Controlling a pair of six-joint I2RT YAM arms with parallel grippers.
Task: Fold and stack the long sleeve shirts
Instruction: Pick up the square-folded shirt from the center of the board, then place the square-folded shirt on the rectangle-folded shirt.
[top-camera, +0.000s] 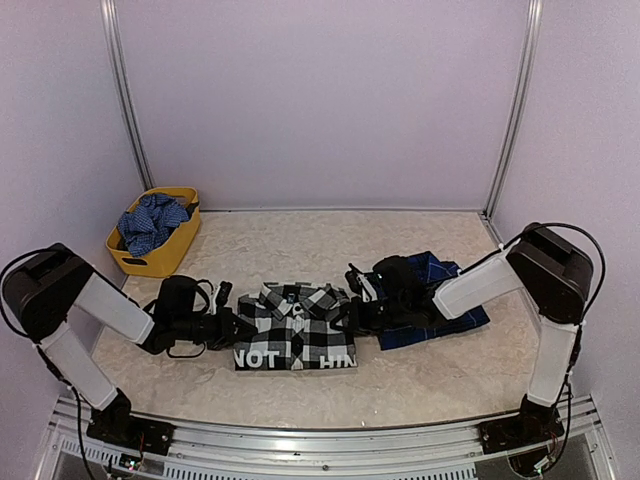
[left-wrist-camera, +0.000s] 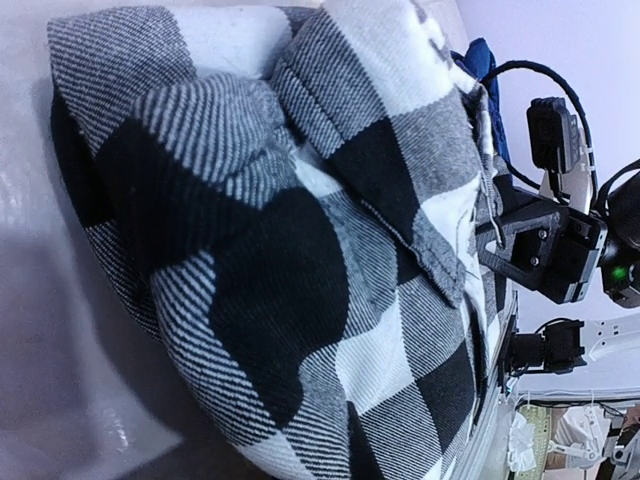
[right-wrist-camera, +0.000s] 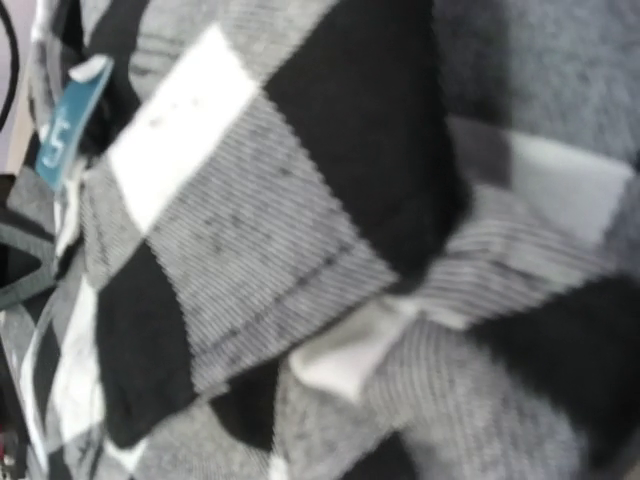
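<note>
The black-and-white check shirt (top-camera: 295, 335) lies folded at the table's middle, collar to the back, white lettering on its front band. My left gripper (top-camera: 238, 328) is shut on its left edge and my right gripper (top-camera: 352, 315) is shut on its right edge. Bunched check cloth (left-wrist-camera: 300, 250) fills the left wrist view and hides the fingers. The same cloth (right-wrist-camera: 250, 230), with a teal size tag (right-wrist-camera: 70, 120), fills the right wrist view. The navy blue plaid shirt (top-camera: 450, 322) lies folded to the right, partly under my right arm.
A yellow basket (top-camera: 160, 262) holding crumpled blue checked cloth (top-camera: 152, 222) stands at the back left. Walls close the table in on three sides. The right gripper's black body (left-wrist-camera: 545, 250) shows beyond the shirt in the left wrist view.
</note>
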